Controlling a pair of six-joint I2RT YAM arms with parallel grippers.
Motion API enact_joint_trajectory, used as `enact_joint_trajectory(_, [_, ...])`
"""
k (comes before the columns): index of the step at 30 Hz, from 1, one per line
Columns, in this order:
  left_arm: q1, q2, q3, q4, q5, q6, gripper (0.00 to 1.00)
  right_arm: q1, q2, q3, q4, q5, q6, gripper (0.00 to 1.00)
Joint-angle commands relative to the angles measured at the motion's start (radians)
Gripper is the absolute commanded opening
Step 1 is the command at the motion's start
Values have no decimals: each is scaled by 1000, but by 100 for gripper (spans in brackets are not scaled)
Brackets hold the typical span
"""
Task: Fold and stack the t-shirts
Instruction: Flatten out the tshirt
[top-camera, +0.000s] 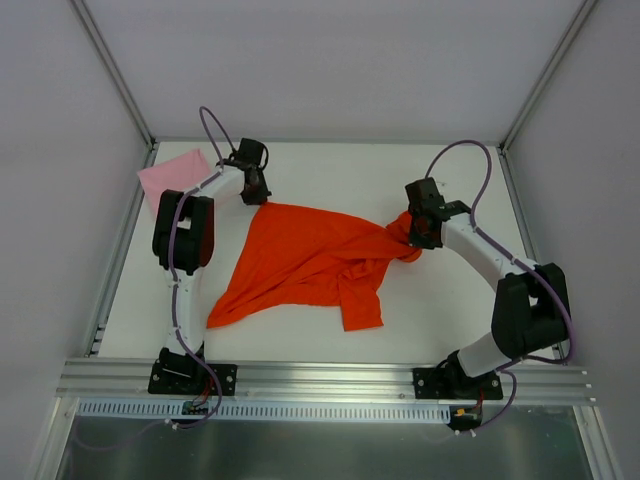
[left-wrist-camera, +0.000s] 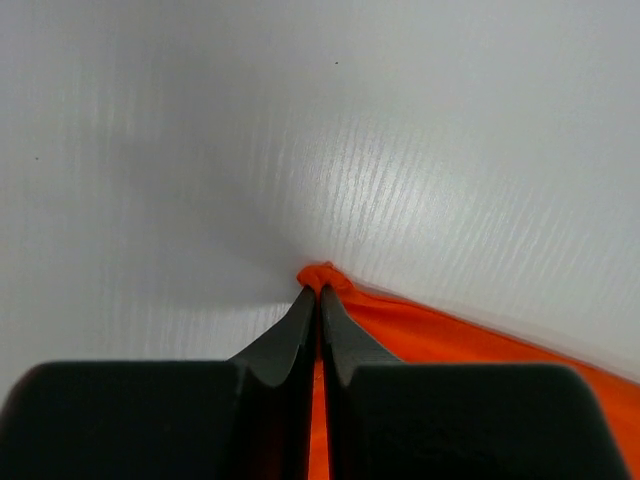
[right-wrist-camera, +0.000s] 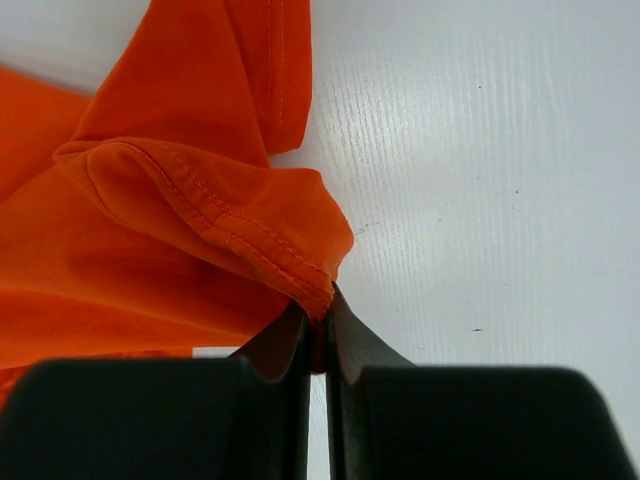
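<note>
Left gripper (left-wrist-camera: 319, 290) and right gripper (right-wrist-camera: 322, 305) clamp opposite ends of orange shirt (top-camera: 300, 260) (pink shirt (top-camera: 175, 172) far left), presumably for spreading.

On my table (top-camera: 330, 170) the spread shirt (top-camera: 300, 260) lies in the middle. My left gripper (top-camera: 258, 198) is at its far-left corner and my right gripper (top-camera: 413, 238) at its right end, each touching the cloth. The folded shirt (top-camera: 178, 175) lies in the table's far-left corner, behind and left of my left gripper, apart from the spread shirt.
</note>
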Motion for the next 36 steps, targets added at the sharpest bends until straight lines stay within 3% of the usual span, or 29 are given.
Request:
enact_joint_trajectory(1, [-4, -78, -29, 6, -50, 10, 0, -6, 27, 61, -3, 29, 20, 4])
enact_joint_trajectory(7, [4, -218, -72, 82, -65, 121, 0, -6, 132, 197, 58, -44, -55, 5])
enact_joint_trajectory(12, [97, -284, -165, 95, -43, 75, 0, -6, 257, 358, 60, -55, -143, 6])
enact_joint_trajectory(18, [189, -345, -317, 283, 141, 153, 0, -6, 323, 470, 96, -124, -175, 6])
enact_joint_trajectory(25, [200, -331, -316, 386, 302, 265, 0, -6, 354, 493, 115, -207, -218, 6])
enact_joint_trajectory(32, [219, -267, -282, 386, 376, 256, 13, -6, 348, 457, 116, -213, -222, 6])
enact_joint_trajectory(36, [220, -245, -282, 375, 390, 257, 34, -6, 350, 441, 118, -212, -226, 6])
